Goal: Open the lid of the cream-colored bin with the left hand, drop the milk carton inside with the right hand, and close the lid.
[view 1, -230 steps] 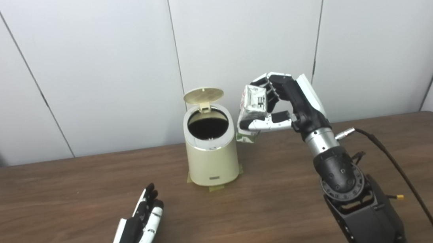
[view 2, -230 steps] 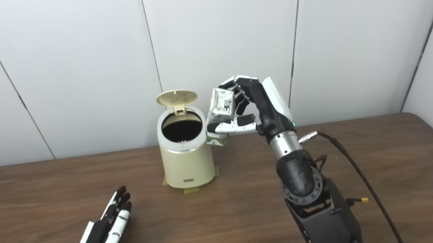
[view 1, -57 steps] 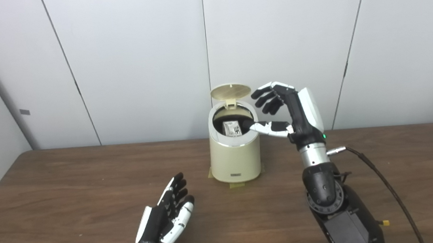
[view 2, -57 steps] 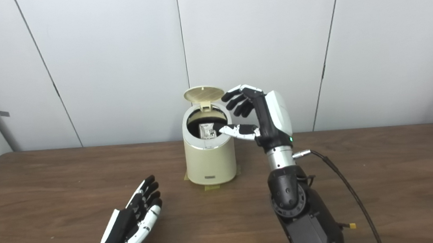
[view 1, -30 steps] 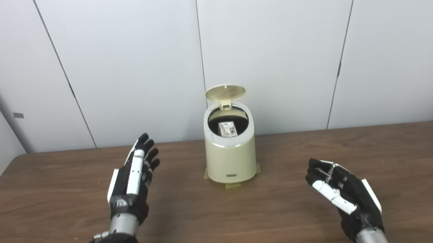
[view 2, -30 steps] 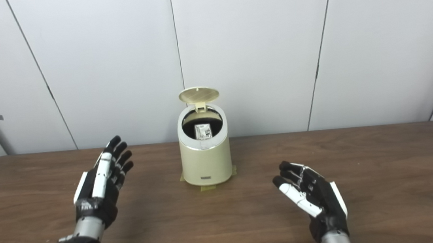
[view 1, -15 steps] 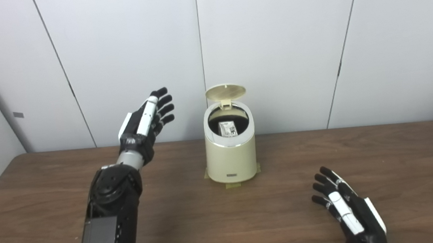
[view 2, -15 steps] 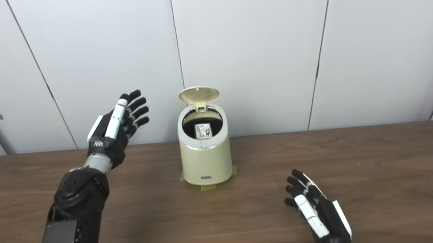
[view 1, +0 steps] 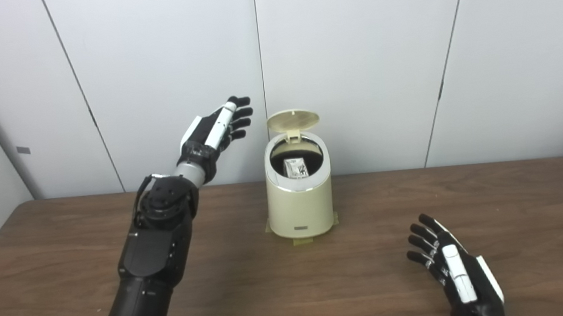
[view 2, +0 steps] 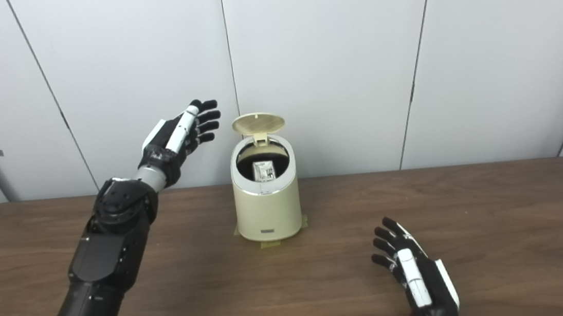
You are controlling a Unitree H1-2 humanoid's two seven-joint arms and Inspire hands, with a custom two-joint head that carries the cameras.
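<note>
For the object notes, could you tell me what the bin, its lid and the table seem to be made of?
Cream-colored bin: likely plastic, smooth with a soft sheen, and a shiny, chrome-like band around the opening. Lid: matching cream, probably plastic, with faint ribbing on its underside. Table: dark brown with wood grain, matte; whether veneer or laminate is unclear.

A dark brown wood-grain table [view 1: 294, 291] fills the lower half of both views, its far edge meeting the white panelled wall [view 1: 354, 58]; its far corners are rounded. The cream-colored bin [view 1: 300, 202] stands upright on it toward the far middle, on bits of tan tape [view 1: 302, 240] that stick out from under its base; beyond and to the left of the right hand's fingers [view 1: 424, 247], and lower than and to the right of the left hand's fingertips [view 1: 242, 112]. Whether the right hand [view 1: 458, 275] rests on the wood or hangs just above it cannot be told.
</note>
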